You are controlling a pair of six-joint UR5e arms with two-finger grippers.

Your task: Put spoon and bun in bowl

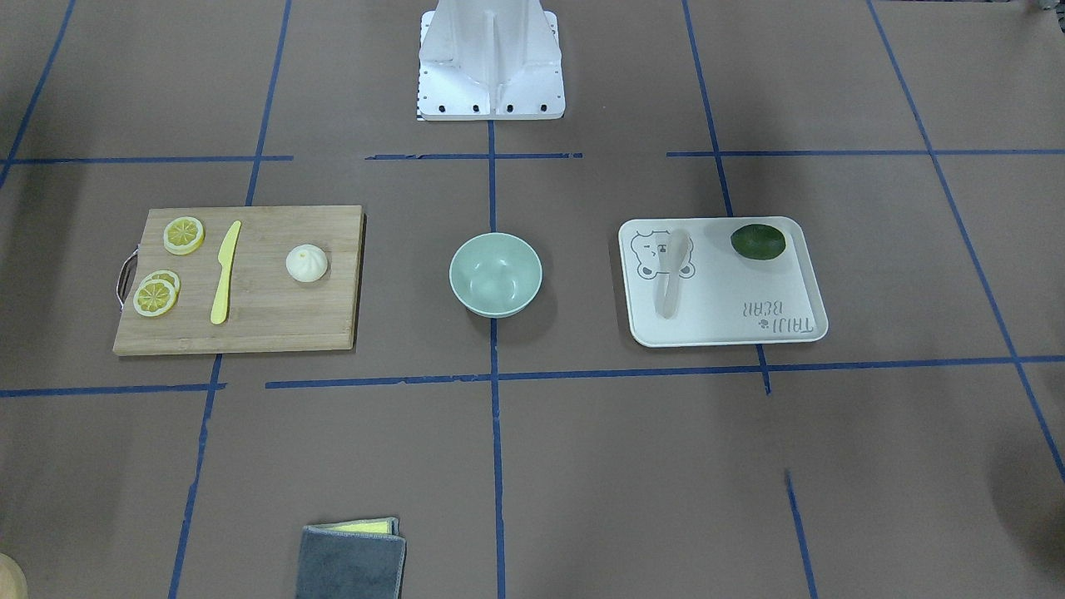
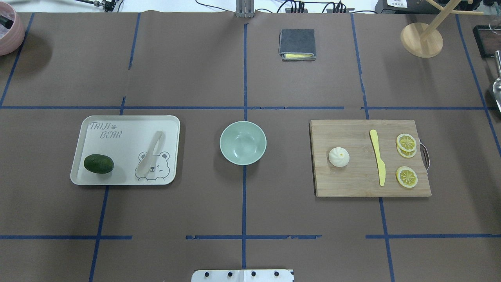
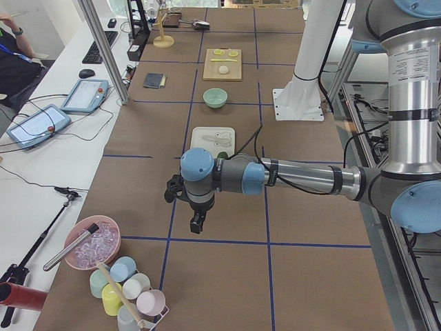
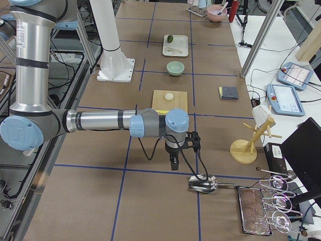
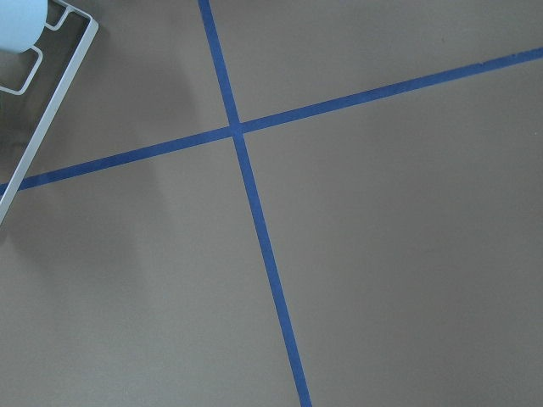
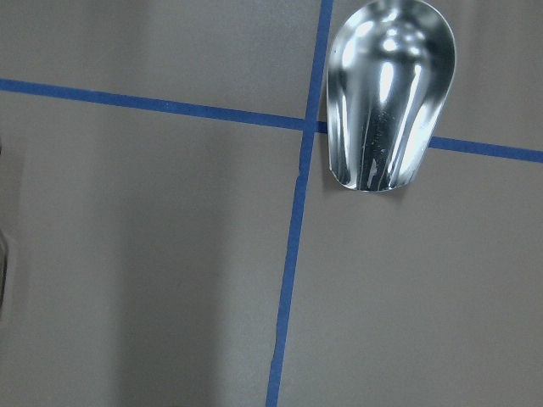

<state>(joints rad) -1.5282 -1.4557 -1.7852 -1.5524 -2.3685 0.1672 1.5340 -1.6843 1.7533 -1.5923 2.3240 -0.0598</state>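
Note:
The pale mint-green bowl (image 1: 496,274) (image 2: 243,142) stands empty at the table's middle. The off-white spoon (image 1: 671,274) (image 2: 152,154) lies on the white bear-printed tray (image 1: 749,287). The white pleated bun (image 1: 307,263) (image 2: 339,156) sits on the wooden cutting board (image 1: 274,320). My left gripper (image 3: 196,224) hangs over bare table far from the tray, near the cups; it shows only in the exterior left view, so I cannot tell whether it is open. My right gripper (image 4: 173,164) hangs beyond the board near a metal scoop; I cannot tell its state either.
A dark green fruit (image 2: 98,163) lies on the tray. A yellow knife (image 2: 378,156) and lemon slices (image 2: 406,176) lie on the board. A grey cloth (image 2: 297,44), wooden stand (image 2: 422,39), metal scoop (image 6: 390,93), pink bowl (image 3: 93,241) and cups (image 3: 127,289) sit around the table's edges.

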